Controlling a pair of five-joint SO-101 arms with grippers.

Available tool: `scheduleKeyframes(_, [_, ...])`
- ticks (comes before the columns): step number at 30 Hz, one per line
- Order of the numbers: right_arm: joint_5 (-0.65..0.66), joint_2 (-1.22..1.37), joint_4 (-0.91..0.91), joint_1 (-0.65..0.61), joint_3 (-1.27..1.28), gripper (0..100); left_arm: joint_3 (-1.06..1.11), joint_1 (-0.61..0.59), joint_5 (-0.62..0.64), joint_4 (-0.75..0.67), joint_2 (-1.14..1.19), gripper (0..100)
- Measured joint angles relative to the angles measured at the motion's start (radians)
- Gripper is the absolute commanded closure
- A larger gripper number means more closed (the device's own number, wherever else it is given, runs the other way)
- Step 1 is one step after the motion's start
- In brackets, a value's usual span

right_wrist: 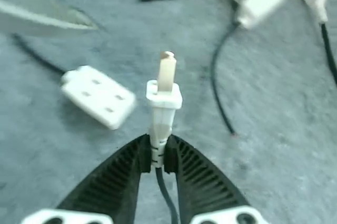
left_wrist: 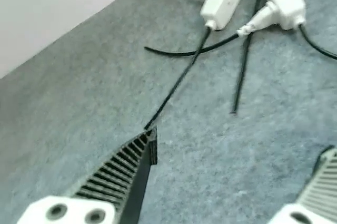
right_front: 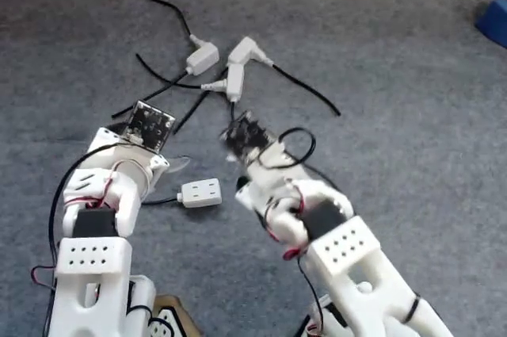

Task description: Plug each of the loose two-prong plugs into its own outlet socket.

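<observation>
We see a white two-prong plug (right_wrist: 165,89) clamped in the right gripper (right_wrist: 158,151). Its ribbed black fingers (right_wrist: 126,168) are pressed together on the plug's neck, just behind the flange. The prongs point straight away from the gripper, and the plug's black cord (right_wrist: 164,195) trails back between the fingers. Just ahead of the prongs and off to one side, apart from them, a white socket (right_wrist: 97,96) lies flat on the grey carpet (right_wrist: 274,129) with its slots facing up. From above, we find the socket (right_front: 200,192) between the two arms. It is just beside the right gripper (right_front: 247,137), on the side toward the left arm, and its own dark lead runs off under that arm. The left gripper (left_wrist: 239,145) hangs over bare carpet with its fingers (left_wrist: 129,171) wide apart and nothing between them. From above, we see the left gripper (right_front: 150,125) close to the socket. Beyond both grippers lie three white connectors (right_front: 202,57) on thin black cords that cross one another. Two of them sit close together and appear to touch, though we cannot tell whether they are joined.
</observation>
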Motion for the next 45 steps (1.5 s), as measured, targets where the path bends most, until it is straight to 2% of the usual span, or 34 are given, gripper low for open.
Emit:
scheduleKeyframes(3, [0.002,-0.035,0.0,-0.04,0.026,99.1,0.002,0.037,0.002,0.0,-0.006,57])
scheduleKeyframes(10, [0.003,-0.014,0.0,-0.043,0.04,99.1,0.002,0.087,0.005,0.0,-0.008,57])
scheduleKeyframes(20, [-0.025,0.043,-0.017,-0.043,0.04,99.1,-0.031,0.066,0.005,0.0,-0.181,57])
scheduleKeyframes(29, [-0.043,0.169,-0.031,-0.046,0.003,99.1,-0.028,0.129,0.044,0.08,-0.207,57])
scheduleKeyframes(35, [-0.057,0.183,-0.031,-0.051,-0.017,99.1,0.037,0.193,0.06,0.081,-0.207,57])
scheduleKeyframes(39, [-0.058,0.183,-0.025,-0.051,-0.026,99.1,0.089,0.195,0.06,0.08,-0.207,57])
scheduleKeyframes(45, [-0.06,0.183,0.084,-0.052,-0.121,99.1,0.157,0.192,0.064,0.017,-0.207,57])
